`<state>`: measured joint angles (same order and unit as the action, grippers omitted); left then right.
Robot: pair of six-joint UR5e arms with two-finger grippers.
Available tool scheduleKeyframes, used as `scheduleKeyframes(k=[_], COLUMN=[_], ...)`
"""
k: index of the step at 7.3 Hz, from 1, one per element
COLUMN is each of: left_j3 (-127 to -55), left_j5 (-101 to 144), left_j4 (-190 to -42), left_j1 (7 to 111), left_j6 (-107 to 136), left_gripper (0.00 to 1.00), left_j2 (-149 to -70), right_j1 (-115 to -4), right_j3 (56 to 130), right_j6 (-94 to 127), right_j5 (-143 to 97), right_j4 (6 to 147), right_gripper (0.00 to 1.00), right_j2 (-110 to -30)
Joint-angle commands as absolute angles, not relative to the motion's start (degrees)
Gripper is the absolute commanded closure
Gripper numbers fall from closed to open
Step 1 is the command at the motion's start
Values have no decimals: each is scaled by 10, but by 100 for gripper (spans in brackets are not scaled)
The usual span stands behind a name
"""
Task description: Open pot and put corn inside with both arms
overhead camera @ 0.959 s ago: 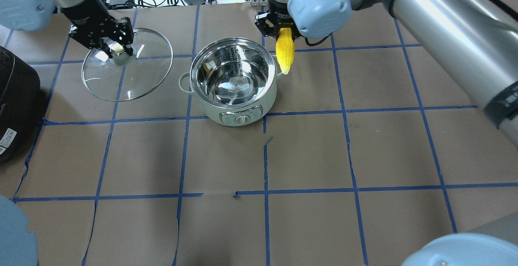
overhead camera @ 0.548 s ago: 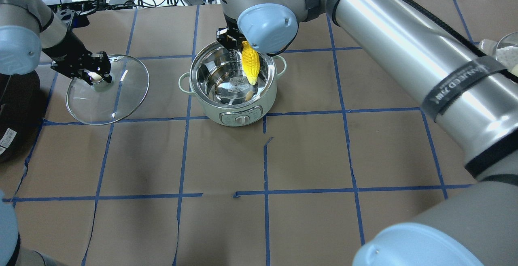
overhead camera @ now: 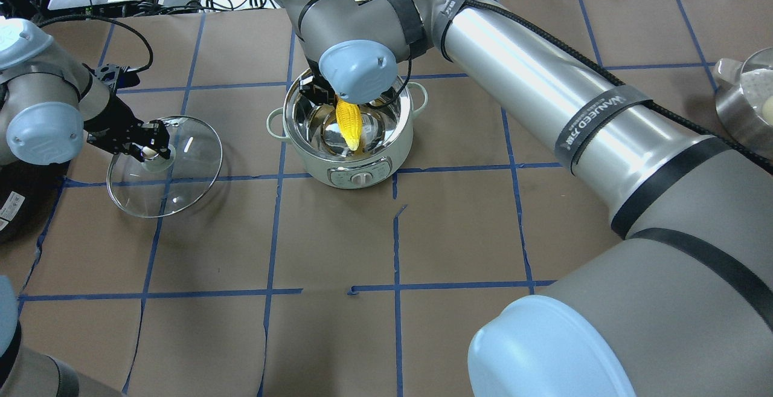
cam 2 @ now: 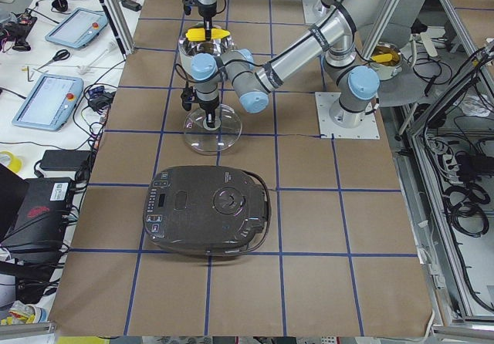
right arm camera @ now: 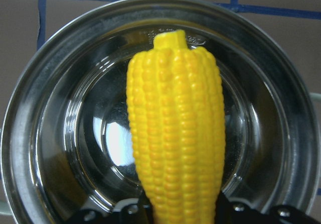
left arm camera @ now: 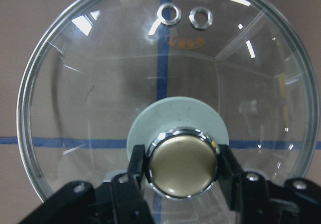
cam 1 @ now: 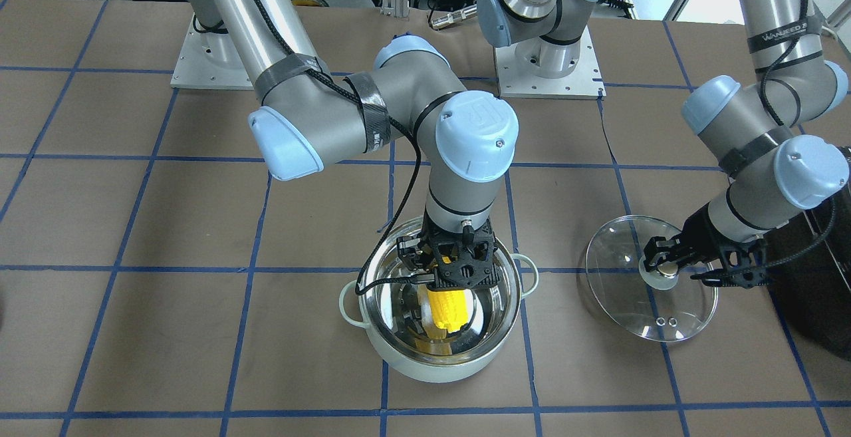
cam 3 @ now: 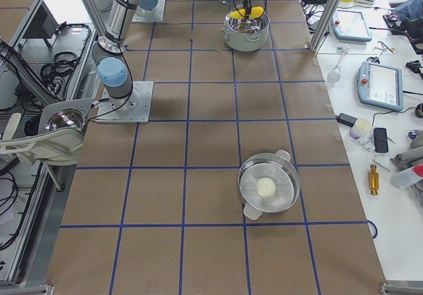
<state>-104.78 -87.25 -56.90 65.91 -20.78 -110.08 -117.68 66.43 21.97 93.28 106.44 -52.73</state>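
The mint-green pot (overhead camera: 368,164) stands open at mid-table, its steel inside bare; it also shows in the front view (cam 1: 435,370). My right gripper (overhead camera: 332,98) is shut on the yellow corn (overhead camera: 349,124), which hangs tip-down inside the pot's mouth (cam 1: 447,309) (right arm camera: 175,128). My left gripper (overhead camera: 151,150) is shut on the knob (left arm camera: 181,159) of the glass lid (overhead camera: 181,188), held low over the table left of the pot (cam 1: 625,277). Whether the lid's rim touches the table I cannot tell.
A large black appliance (cam 2: 208,209) sits at the table's left end, close to the lid (overhead camera: 12,197). A steel steamer pan with a white lump (cam 3: 268,188) stands far right. Cables and devices lie beyond the far edge.
My right gripper has moved left and down, bringing the corn from the pot's far right side into its mouth. My left gripper has carried the lid left and toward me, lower.
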Motion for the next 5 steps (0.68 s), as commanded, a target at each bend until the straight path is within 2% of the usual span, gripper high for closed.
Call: scheduleKeyframes(k=[1, 2, 3, 4, 5], left_j3=[-1061, -1063, -1062, -1059, -1056], left_j5=[-873, -879, -880, -881, -880], left_j4=[-564, -566, -566, -566, -566], left_j1=[659, 659, 659, 658, 658], left_j6=[-205, -205, -206, -206, -206], left_gripper=[100, 68, 40, 31, 27], left_j2=[-1102, -1104, -1106, -1103, -1103], right_j1=[-1179, -1179, -1178, -1177, -1167], right_j3=[672, 681, 681, 686, 687], right_j6=[199, 198, 199, 198, 197], right_j5=[918, 918, 919, 925, 924], right_j4=[1093, 1097, 1097, 1096, 1088], right_gripper=[20, 0, 0, 0, 0], right_j2=[-519, -519, -525, -545, -565])
